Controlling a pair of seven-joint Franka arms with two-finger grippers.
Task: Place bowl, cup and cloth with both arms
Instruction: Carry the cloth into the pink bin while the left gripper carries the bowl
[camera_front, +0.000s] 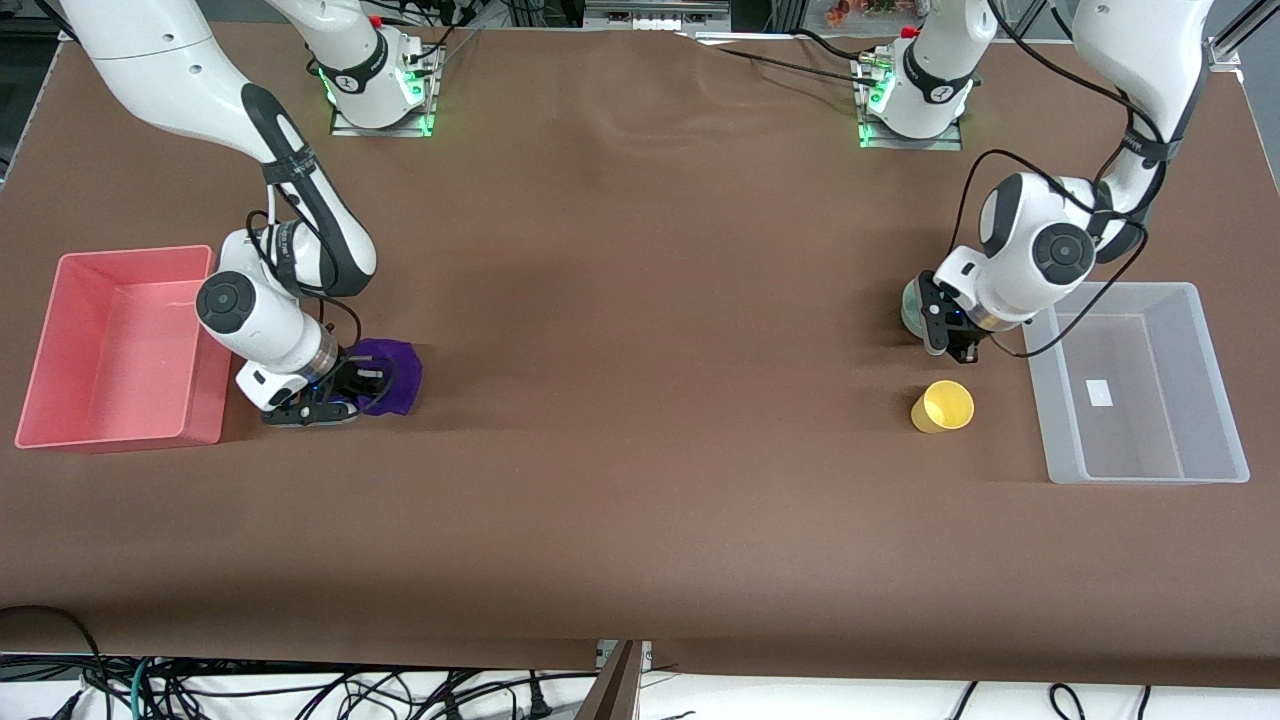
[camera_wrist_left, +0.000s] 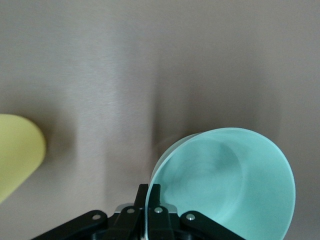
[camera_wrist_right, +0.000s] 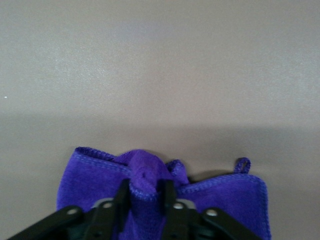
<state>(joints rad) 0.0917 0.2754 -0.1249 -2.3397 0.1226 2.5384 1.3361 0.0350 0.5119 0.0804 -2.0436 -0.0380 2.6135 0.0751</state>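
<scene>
The mint-green bowl (camera_front: 913, 305) is at the left arm's end of the table, mostly hidden by the left wrist. My left gripper (camera_front: 945, 340) is shut on the bowl's rim (camera_wrist_left: 150, 187), one finger inside and one outside the wall. The yellow cup (camera_front: 942, 406) stands on the table nearer the front camera than the bowl; it also shows in the left wrist view (camera_wrist_left: 17, 152). The purple cloth (camera_front: 388, 375) lies beside the pink bin. My right gripper (camera_front: 350, 392) is closing on a bunched fold of the cloth (camera_wrist_right: 145, 175), low at the table.
An empty pink bin (camera_front: 70, 350) stands at the right arm's end of the table, close to the right gripper. An empty clear plastic bin (camera_front: 1215, 390) stands at the left arm's end, beside the cup and bowl. The table has a brown cover.
</scene>
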